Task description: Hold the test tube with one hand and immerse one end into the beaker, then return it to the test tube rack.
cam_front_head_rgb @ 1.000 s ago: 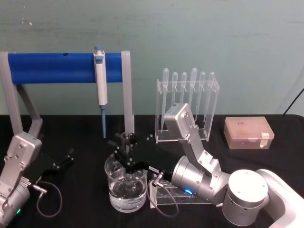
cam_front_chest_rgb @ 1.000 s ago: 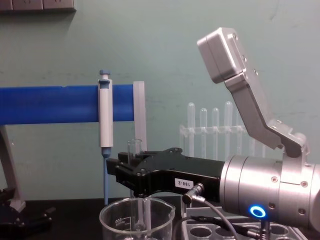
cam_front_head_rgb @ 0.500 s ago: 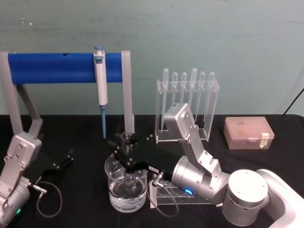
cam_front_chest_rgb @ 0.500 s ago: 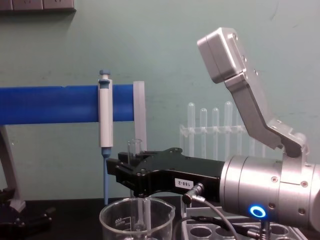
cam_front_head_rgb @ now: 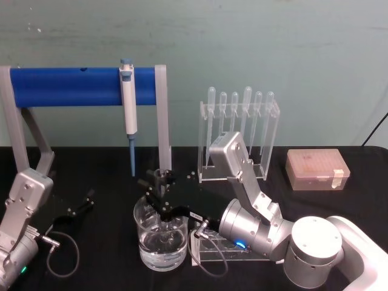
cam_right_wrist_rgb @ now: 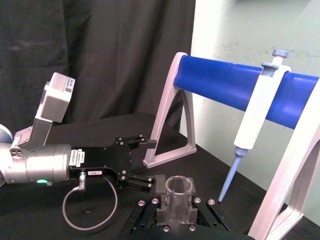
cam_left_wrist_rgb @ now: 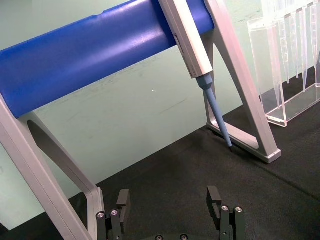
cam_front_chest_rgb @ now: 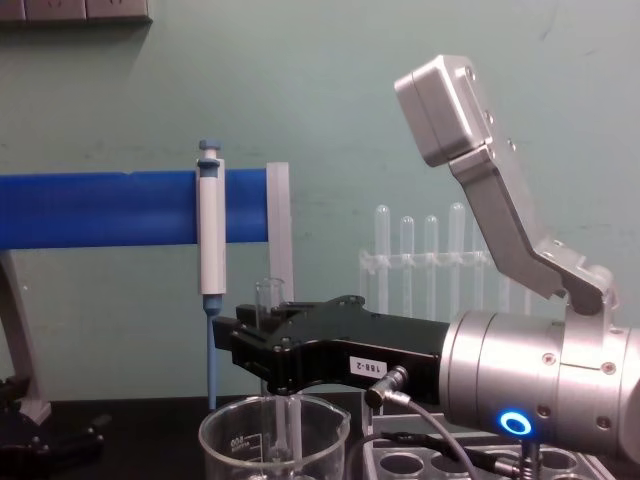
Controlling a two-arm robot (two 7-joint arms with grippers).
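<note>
My right fingers [cam_front_chest_rgb: 245, 345] clench the test tube [cam_front_chest_rgb: 266, 296] upright — its lower end inside the beaker [cam_front_chest_rgb: 225, 440]; my left fingers [cam_left_wrist_rgb: 123, 200] sit released, well apart.

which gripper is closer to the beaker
Right. The right gripper holds the test tube directly over the beaker; the left gripper is open, well off to the beaker's left.

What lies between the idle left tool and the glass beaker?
Bare black tabletop, by the head view. The left tool rests open; the right tool holds the test tube down in the beaker.
</note>
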